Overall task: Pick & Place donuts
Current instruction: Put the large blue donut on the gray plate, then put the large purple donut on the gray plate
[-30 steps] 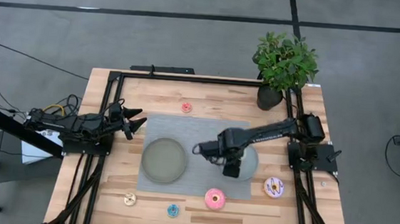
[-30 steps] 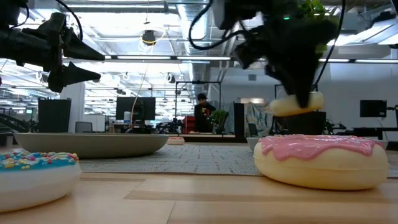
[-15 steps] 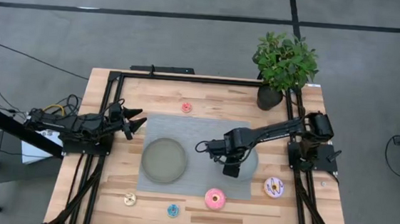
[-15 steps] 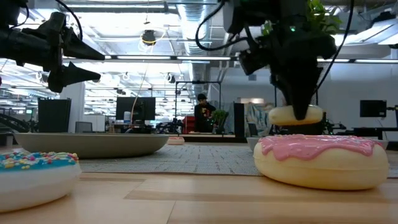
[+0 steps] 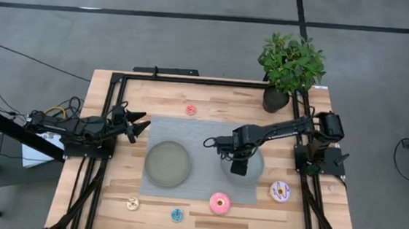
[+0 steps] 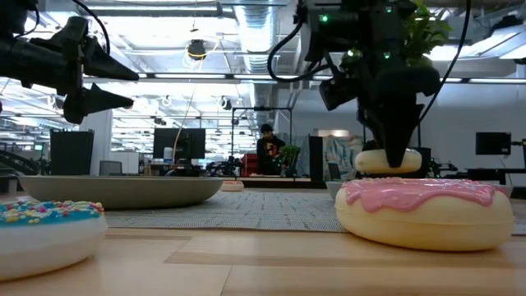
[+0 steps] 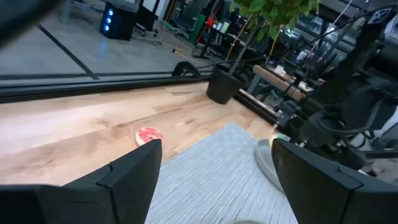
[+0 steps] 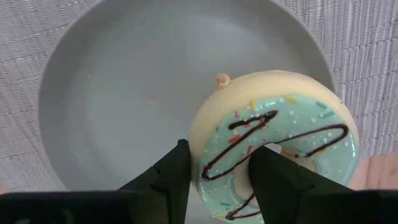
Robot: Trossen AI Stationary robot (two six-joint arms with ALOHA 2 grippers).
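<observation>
My right gripper (image 5: 238, 165) points down over the right grey-green plate (image 5: 255, 156) on the grey mat, shut on a donut with green icing, chocolate lines and sprinkles (image 8: 273, 149). In the low view this donut (image 6: 374, 161) hangs behind the pink donut (image 6: 427, 212). On the bare wood lie the pink donut (image 5: 220, 202), a white-purple one (image 5: 280, 191), a small red one (image 5: 190, 110), a cream one (image 5: 133, 203) and a blue one (image 5: 177, 215). My left gripper (image 5: 136, 124) waits open at the table's left side, pointing level. My right gripper pinches the donut's ring (image 8: 214, 163) between its two fingers, one finger (image 8: 273, 180) in the hole and the other (image 8: 171, 177) outside. The fingers come from above, pointing down. The donut hangs about level over the plate; the pink donut hides whether it touches.
The left plate (image 5: 168, 163) sits on the grey mat (image 5: 210, 133). A potted plant (image 5: 289, 66) stands at the far right corner. A black frame (image 5: 192, 80) runs along the table's edges. People and desks show in the room beyond.
My right gripper has sunk with the green donut toward the right plate and drawn a little toward the table's far edge. The donut stays in the hold, about level.
</observation>
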